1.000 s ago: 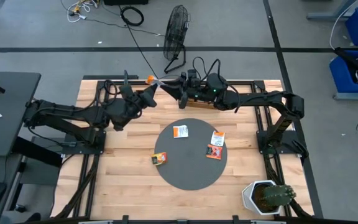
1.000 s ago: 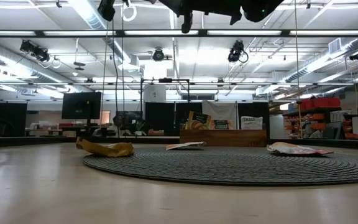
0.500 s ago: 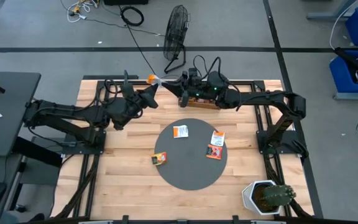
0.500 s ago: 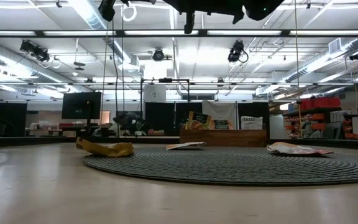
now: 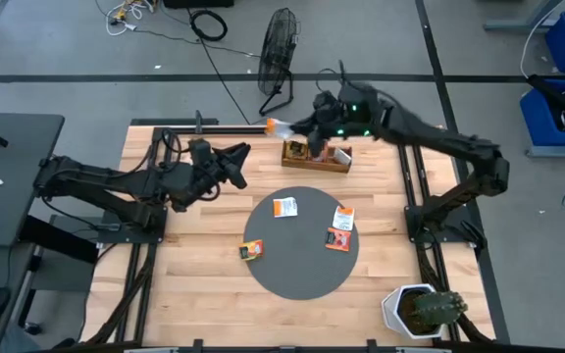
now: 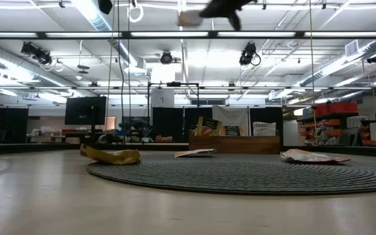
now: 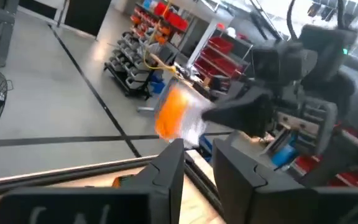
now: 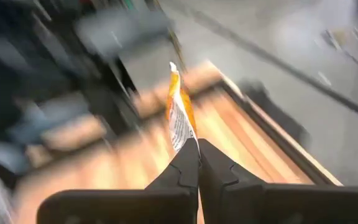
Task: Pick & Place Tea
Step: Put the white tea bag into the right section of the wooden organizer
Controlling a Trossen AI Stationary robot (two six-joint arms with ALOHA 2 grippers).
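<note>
My right gripper [image 5: 295,126] hangs high over the table's far edge, just left of the wooden tray [image 5: 317,157], shut on an orange and white tea sachet [image 5: 279,126]. The low view shows that sachet [image 6: 189,17] high above the table. My left gripper [image 5: 240,155] is open and holds nothing. It sits left of the tray and points at the sachet [image 7: 176,115]. On the dark round mat [image 5: 297,279] lie a white sachet [image 5: 284,207], a white-orange one [image 5: 343,217], an orange-red one [image 5: 336,238] and a small orange one [image 5: 251,250]. More sachets stand in the tray. My right gripper pinches the sachet by one edge [image 8: 185,140] between its two fingers. The rest of the sachet sticks out ahead of the fingertips toward the table's left. It is lifted clear of the table and touches nothing else.
A potted cactus [image 5: 422,310] stands at the table's near right corner. A floor fan [image 5: 281,39] and cables lie beyond the far edge. Bare wood surrounds the mat on the left and near sides.
A second ago the sachet hung between both grippers at the far edge. The right gripper has carried it toward the right, now near the tray's left end. The left gripper no longer has the sachet and has drawn back a little toward the near edge.
</note>
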